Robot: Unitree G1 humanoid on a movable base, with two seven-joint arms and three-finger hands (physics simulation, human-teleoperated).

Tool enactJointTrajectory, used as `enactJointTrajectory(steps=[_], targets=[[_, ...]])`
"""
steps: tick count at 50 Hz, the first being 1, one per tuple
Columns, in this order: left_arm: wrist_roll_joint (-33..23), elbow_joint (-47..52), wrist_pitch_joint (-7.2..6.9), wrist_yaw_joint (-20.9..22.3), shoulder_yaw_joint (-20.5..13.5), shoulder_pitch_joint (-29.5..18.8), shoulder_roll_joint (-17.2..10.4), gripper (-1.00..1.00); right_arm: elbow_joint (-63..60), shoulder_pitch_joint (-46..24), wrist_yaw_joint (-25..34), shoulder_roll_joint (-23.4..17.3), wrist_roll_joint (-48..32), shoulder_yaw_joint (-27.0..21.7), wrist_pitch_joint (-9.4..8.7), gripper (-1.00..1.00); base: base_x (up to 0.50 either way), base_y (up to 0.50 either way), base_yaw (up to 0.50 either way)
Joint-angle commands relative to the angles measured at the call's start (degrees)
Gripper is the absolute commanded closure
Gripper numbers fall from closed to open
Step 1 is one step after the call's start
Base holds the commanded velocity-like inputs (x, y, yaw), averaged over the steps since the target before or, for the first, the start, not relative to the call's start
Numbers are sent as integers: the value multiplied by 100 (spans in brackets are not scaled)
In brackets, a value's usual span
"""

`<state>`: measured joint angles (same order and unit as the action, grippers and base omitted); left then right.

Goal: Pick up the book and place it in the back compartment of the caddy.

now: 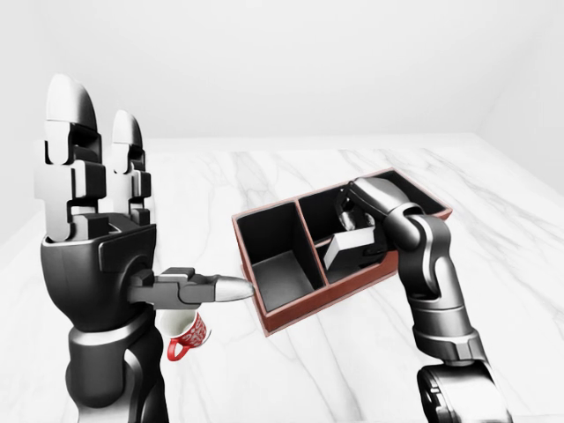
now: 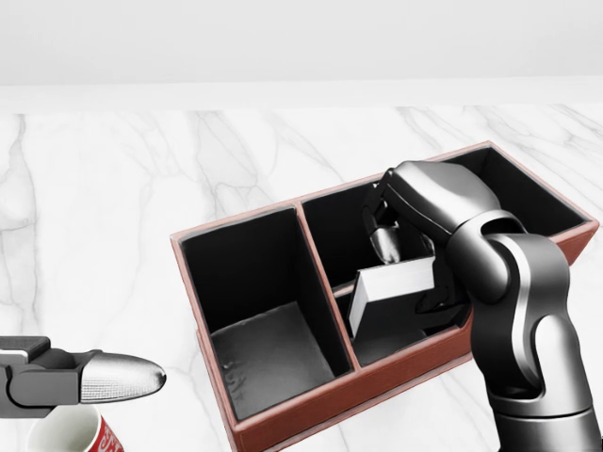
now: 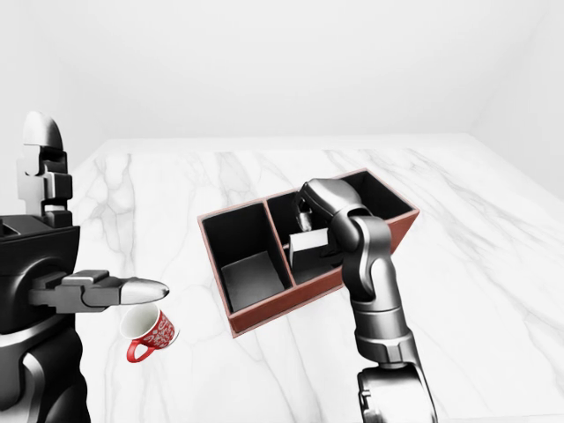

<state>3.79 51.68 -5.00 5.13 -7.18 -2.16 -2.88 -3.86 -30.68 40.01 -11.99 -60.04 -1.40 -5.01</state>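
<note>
The red-brown caddy [image 2: 283, 424] with black insides lies slantwise on the marble table. It has one large section on the left and a divided part on the right. My right hand [image 2: 403, 271] reaches into the right part, shut on the book [image 2: 391, 287]. The book is a pale grey block, tilted, with its lower end down among the walls. I cannot tell which section it is in. My left hand [image 1: 132, 203] stands open at the left of the left-eye view, fingers [image 1: 70, 132] upright and thumb pointing right, well apart from the caddy.
A red and white mug [image 3: 148, 328] stands on the white marble table [image 2: 113, 207], just under my left thumb [image 2: 113, 377] and left of the caddy. A plain white wall rises beyond the table's top edge.
</note>
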Motion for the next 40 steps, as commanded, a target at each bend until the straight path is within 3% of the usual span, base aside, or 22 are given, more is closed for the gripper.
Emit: enactJointTrajectory(steps=[1, 40], targets=[[-12, -30, 0, 1, 14, 14, 7, -100, 229, -141, -1, -5, -32, -33, 1, 100, 0, 0, 0], [-24, -29, 0, -6, 5, -23, -4, -100, 1202, -704, -1, -155, 121, -41, 1, 100, 0, 0, 0]])
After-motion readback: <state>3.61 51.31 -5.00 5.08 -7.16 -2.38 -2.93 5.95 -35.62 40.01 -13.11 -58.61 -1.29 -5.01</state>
